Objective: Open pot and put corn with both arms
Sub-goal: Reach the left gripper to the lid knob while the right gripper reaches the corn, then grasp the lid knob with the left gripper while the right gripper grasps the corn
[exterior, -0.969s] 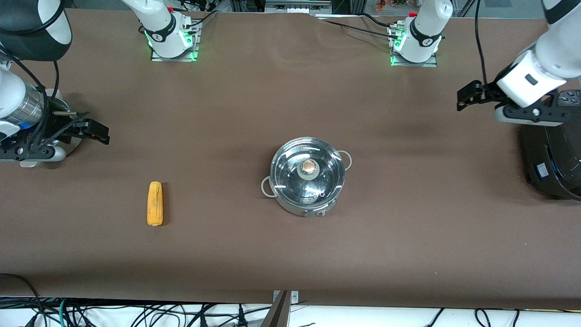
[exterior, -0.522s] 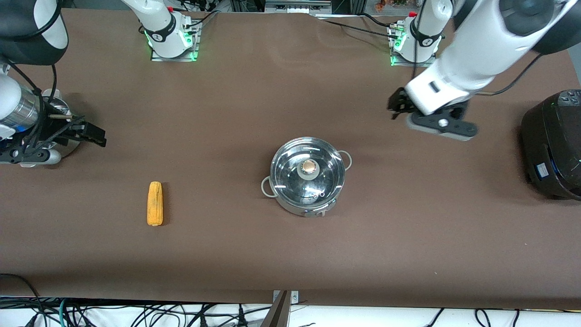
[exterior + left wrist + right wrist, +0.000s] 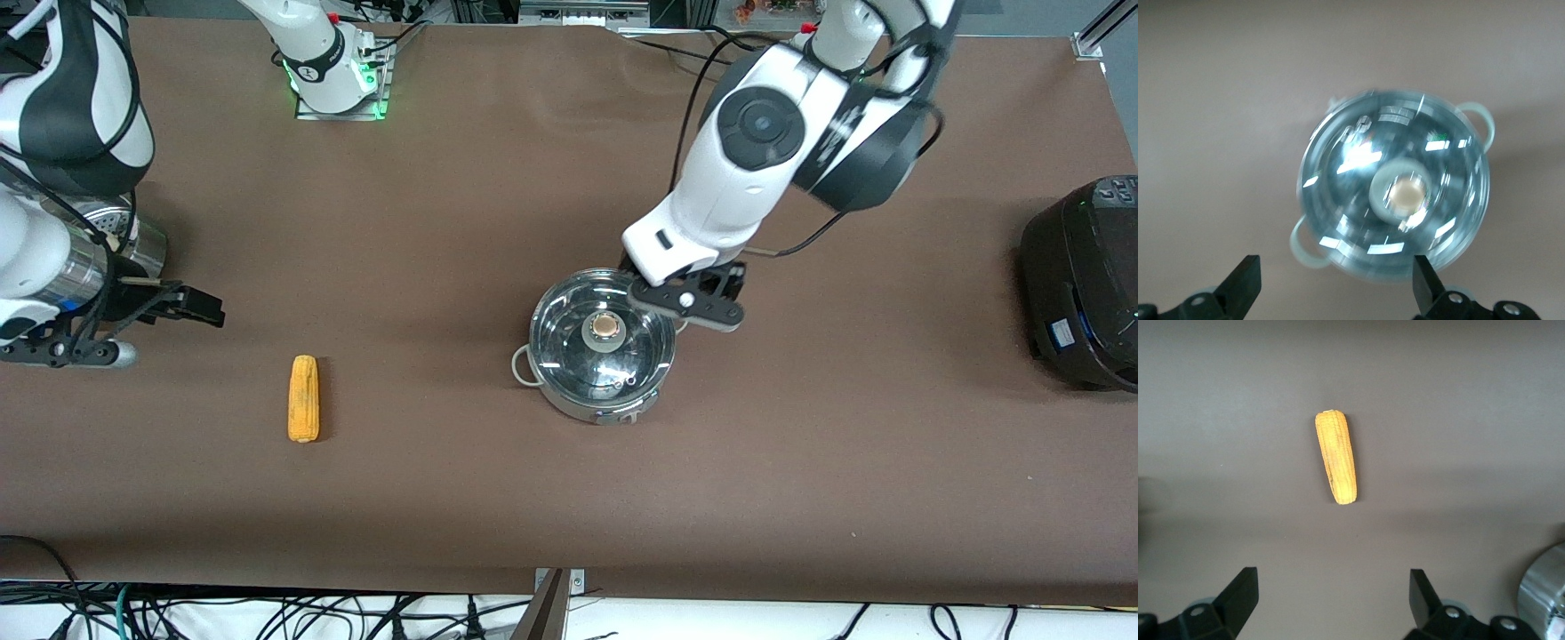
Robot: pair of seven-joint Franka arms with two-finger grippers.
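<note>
Front view has the pot (image 3: 602, 346) sitting mid-table (image 3: 444, 222) with its glass lid (image 3: 582, 356) on, knob (image 3: 606, 328) dead centre. The left pincer (image 3: 642, 286) hangs over the pot's rim on the side away from the camera, and the left wrist view shows it spread wide, empty, with the lid in sight between the fingers (image 3: 1245, 283). The corn (image 3: 303, 398) lies flat toward the right arm's end of the table, well apart from the pot. The right pincer (image 3: 197, 305) hovers near the corn, also wide and empty. A black cooker (image 3: 1080, 283) sits at the left arm's end.
</note>
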